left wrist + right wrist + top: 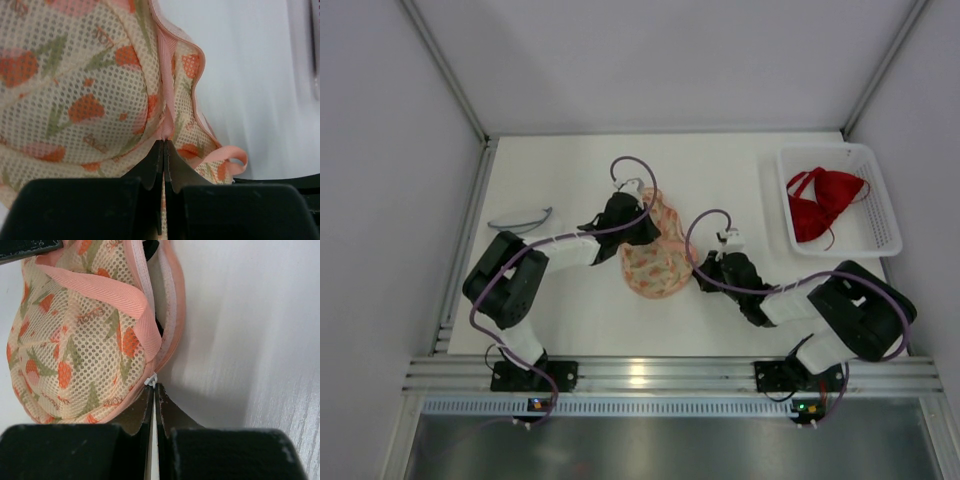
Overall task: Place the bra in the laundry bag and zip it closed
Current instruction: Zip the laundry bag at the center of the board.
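White desk [580, 310] under everything. White slotted basket [885, 205] at far right, holding the red bra [820, 200], heaped with straps loose. Judged light, limp and apt to snag on the slots; best pinched at a cup edge or band. Floral mesh bag [655, 262] at centre, well apart from the basket; soft, collapsing, mouth part open, nothing red visible inside. Left claw [164, 145] pressed together on the pink zip tape [167, 75]. Right claw [152, 388] pinching the white pull [150, 381].
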Available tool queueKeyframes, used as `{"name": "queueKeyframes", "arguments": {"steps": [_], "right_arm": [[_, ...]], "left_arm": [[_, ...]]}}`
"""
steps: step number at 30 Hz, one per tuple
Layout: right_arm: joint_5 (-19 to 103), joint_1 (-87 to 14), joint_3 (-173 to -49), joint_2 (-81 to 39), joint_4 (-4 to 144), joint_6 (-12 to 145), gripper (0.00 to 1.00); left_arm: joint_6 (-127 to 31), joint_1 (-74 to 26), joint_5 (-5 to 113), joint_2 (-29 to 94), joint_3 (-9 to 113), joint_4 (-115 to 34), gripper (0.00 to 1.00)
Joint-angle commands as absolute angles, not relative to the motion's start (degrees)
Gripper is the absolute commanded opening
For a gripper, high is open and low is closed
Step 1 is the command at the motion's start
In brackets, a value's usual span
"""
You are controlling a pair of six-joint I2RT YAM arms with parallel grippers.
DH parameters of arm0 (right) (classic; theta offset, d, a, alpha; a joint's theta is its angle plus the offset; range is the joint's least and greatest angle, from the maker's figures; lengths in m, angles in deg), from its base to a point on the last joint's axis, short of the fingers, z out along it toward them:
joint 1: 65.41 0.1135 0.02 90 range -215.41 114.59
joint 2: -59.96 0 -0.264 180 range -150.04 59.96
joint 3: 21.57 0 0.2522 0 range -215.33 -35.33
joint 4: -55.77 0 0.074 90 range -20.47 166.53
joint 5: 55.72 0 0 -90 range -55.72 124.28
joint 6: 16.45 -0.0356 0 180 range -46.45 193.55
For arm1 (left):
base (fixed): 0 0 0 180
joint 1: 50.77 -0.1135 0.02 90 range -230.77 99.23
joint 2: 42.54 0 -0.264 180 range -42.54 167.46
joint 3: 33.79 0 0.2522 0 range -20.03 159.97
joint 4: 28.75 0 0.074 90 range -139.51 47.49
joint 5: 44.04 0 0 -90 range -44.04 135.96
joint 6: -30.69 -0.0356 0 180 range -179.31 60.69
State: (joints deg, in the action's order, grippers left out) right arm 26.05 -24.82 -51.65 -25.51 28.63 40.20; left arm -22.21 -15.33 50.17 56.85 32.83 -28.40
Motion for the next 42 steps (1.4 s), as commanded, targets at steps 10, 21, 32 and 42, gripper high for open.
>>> {"name": "queueKeyframes", "arguments": {"steps": [10, 21, 32, 42], "right_arm": [[24.9, -25.0, -54.0, -21.2, 35.7, 44.7, 0.0], [25.8, -25.0, -56.0, -22.2, 36.0, 44.3, 0.0], [25.7, -24.5, -57.7, -23.2, 37.5, 42.1, 0.0], [24.9, -24.4, -58.2, -23.4, 38.1, 41.3, 0.0]], "left_arm": [[-37.8, -21.9, 61.4, 60.7, 41.3, -37.3, 0.0], [-39.8, -23.5, 54.5, 56.5, 40.0, -46.1, 0.23], [-34.8, -21.4, 46.6, 41.2, 39.8, -49.8, 0.65], [-25.0, -4.5, 28.5, 40.4, 38.2, -48.2, 0.63]]}}
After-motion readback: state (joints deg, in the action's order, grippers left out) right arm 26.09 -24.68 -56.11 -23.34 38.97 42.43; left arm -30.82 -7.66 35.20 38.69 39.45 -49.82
